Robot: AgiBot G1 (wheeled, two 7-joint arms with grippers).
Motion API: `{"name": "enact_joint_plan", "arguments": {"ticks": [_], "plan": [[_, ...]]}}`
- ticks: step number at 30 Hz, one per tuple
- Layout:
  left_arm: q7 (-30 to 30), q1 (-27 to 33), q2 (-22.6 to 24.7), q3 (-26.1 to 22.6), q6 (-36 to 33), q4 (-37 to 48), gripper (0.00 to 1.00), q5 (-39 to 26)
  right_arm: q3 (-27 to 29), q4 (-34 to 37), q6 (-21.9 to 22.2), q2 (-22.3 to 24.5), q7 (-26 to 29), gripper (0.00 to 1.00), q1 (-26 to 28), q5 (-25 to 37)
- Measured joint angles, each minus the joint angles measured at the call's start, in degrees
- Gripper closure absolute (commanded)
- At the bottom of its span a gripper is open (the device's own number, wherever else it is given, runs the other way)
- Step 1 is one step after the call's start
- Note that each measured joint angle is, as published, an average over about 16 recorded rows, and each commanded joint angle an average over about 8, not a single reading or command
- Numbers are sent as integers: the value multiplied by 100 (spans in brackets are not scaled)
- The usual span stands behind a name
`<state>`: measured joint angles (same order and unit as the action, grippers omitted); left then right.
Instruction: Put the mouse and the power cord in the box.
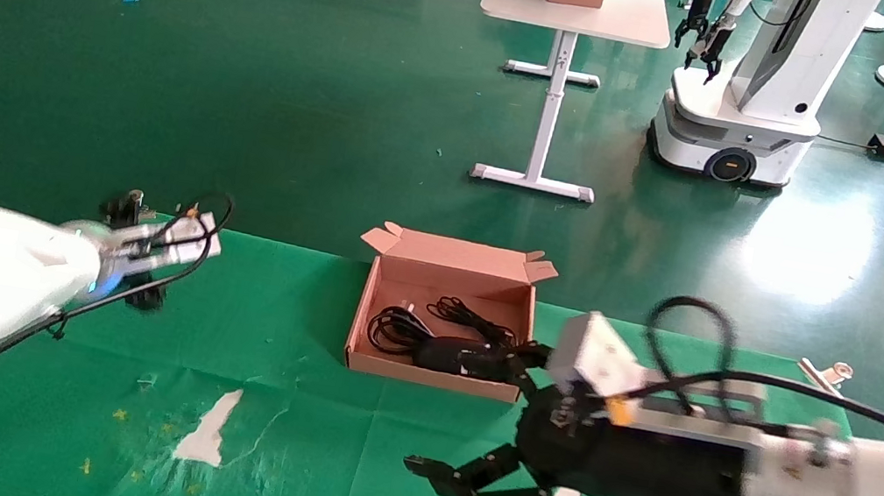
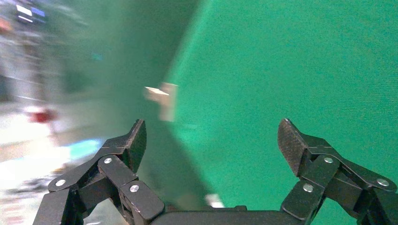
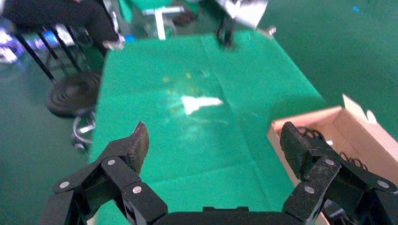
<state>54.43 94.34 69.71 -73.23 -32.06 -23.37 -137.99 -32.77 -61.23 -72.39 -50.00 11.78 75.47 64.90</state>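
one mouse [image 1: 450,355] and one power cord [image 1: 394,328] inside one box [image 1: 446,275]

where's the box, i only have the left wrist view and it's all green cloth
Observer: The box sits at the far middle of the table, flaps up along its far edge.
Operator: anything in it yet
Observer: Yes, the mouse and the coiled power cord both lie inside.
Operator: where's the other arm
Observer: The right claw hangs open at the box's near right corner, holding nothing.
Operator: and mine
Observer: The left claw is open over the table's far left edge, far from the box.
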Motion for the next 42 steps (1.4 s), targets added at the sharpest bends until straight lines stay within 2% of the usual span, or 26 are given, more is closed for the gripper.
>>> {"name": "enact_joint_plan", "arguments": {"ticks": [14,21,27,42], "plan": [[-1193,-895,-948,1563,-1465,-1372,0,2626,1144,-843,-909,1023,-70,0,-950,-1574],[-1786,-1340,-1419,2340,-2193,-2053,0,3931,1533,-1129,-1219,1371,-95,0,-1273,-2111],[-2296,-1723,-1824,3008,-2819,-2640,0,5054,1667,-1227,-1328,1493,-105,0,-1384,-2299],[-3574,-2682,-2839,4682,-4389,-4109,0,7867,1664,-1229,-1330,1500,-110,0,-1386,-2310]]}}
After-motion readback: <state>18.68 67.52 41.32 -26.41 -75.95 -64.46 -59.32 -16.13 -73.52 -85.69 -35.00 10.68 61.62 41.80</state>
